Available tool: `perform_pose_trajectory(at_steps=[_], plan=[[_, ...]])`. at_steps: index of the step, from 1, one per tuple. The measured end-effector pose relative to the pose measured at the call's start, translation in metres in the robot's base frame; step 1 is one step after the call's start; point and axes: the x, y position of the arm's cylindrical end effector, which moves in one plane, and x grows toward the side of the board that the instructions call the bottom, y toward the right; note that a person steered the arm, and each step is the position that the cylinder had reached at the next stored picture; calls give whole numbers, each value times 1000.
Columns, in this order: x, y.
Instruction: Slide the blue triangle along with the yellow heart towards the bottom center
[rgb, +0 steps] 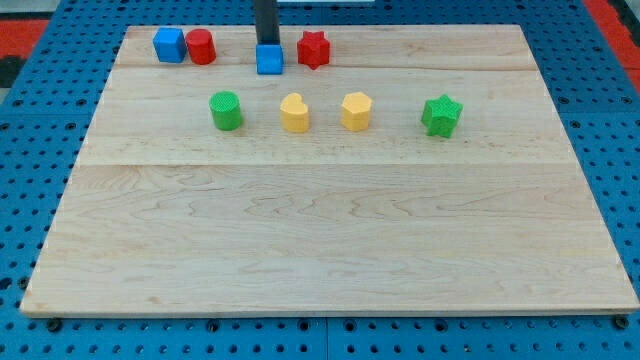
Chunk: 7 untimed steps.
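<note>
The blue triangle (270, 59) lies near the view's top, a little left of centre. The yellow heart (294, 113) lies below it and slightly to its right, with a gap between the two. My tip (267, 44) comes down from the view's top edge and stands right at the blue triangle's top side, touching it or nearly so. The tip is well above the yellow heart.
A blue cube (169, 45) and a red cylinder (201, 47) sit at the top left. A red star (313, 49) sits just right of the blue triangle. A green cylinder (226, 110), a yellow hexagon (356, 111) and a green star (441, 115) share the heart's row on the wooden board (320, 250).
</note>
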Motion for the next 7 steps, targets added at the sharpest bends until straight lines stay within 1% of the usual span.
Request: perform_pose_trajectory(at_steps=[1, 2, 3, 4, 5, 6, 7], plan=[[29, 5], [70, 24], [95, 51], [111, 56], [151, 56], [212, 56], [230, 56]])
